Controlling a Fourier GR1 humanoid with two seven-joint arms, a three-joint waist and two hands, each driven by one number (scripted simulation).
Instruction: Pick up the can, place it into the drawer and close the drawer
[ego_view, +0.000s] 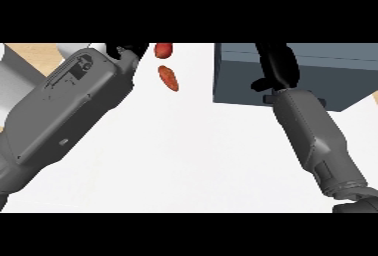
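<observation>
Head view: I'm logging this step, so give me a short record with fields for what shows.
counter: white top
drawer unit: grey-blue box at upper right
right hand: black, over the drawer unit; fingers unclear
left hand: mostly hidden behind its forearm, only black bits near the top edge
red items: two beside the left hand
can: not visible

White counter (192, 160), grey drawer unit (236, 75), 2 red pieces (168, 78)

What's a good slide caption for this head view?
Right hand reaches over the grey-blue drawer unit; left forearm fills the view's left, beside two reddish items on the white counter.
</observation>
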